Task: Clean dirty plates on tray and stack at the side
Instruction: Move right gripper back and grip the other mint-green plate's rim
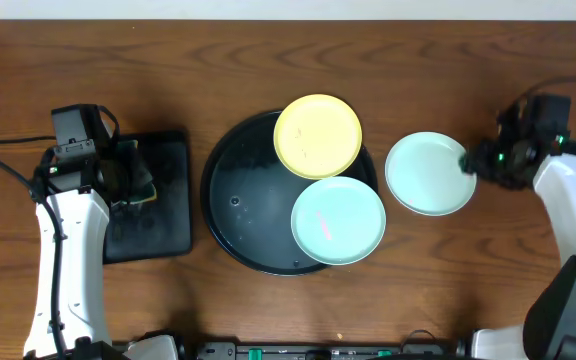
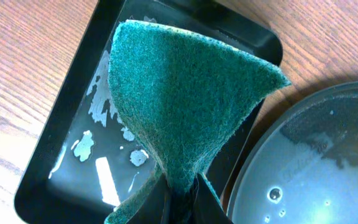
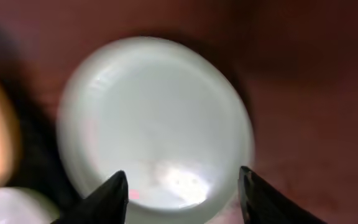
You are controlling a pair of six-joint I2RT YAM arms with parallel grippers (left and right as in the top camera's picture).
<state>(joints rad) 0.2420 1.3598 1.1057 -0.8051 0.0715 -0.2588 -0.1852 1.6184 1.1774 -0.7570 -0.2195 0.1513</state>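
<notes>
The round black tray (image 1: 238, 205) holds a pale yellow plate (image 1: 317, 135) at its upper right rim and a mint-green plate (image 1: 338, 221) with a pink smear at its lower right. A second mint-green plate (image 1: 428, 173) lies on the table right of the tray; it also shows in the right wrist view (image 3: 154, 118). My right gripper (image 3: 182, 186) is open, its fingers apart over that plate's near edge. My left gripper (image 2: 179, 199) is shut on a green scouring pad (image 2: 185, 93) above the black rectangular tray (image 2: 67, 143).
The rectangular tray (image 1: 163, 215) lies left of the round tray and holds a film of water. Water drops lie on the round tray's bare floor (image 2: 303, 162). Bare wooden table lies around both trays.
</notes>
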